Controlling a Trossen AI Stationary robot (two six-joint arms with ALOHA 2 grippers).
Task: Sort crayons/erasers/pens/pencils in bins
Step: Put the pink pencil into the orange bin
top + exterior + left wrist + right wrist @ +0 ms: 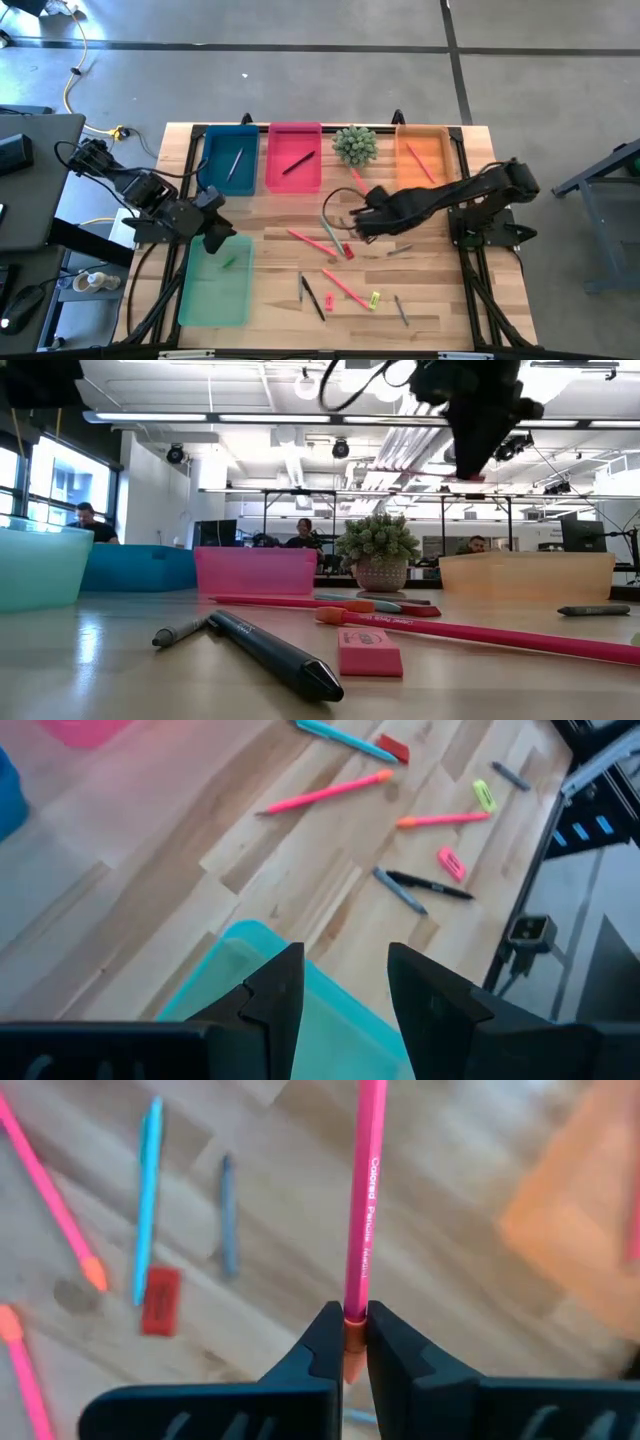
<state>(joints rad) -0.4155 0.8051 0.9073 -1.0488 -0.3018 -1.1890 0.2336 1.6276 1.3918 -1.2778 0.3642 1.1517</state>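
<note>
My right gripper (353,1320) hangs over the table's middle (352,225), shut on a pink coloured pencil (362,1200). My left gripper (345,985) is open with nothing between its fingers, above the far end of the pale-green bin (215,290), which holds a green eraser (229,262). The teal-blue bin (232,158), pink bin (294,158) and orange bin (424,155) stand along the far edge, each with a stick in it. Loose on the table lie pink pencils (312,240), a teal pen (330,232), a black pen (313,298), grey crayons (400,310), red erasers (347,251) and a yellow eraser (375,298). My right gripper pinches the pink pencil near its orange-tipped end (352,1308) between its two fingers. The fingers slant steeply down and the pencil lies about level, crosswise to them. It is off the table; its other end leaves the wrist picture.
A small green plant in a pot (354,145) stands between the pink and orange bins, just beyond my right gripper. A black frame (465,180) edges the table. Bare wood lies between the far bins and the scattered sticks.
</note>
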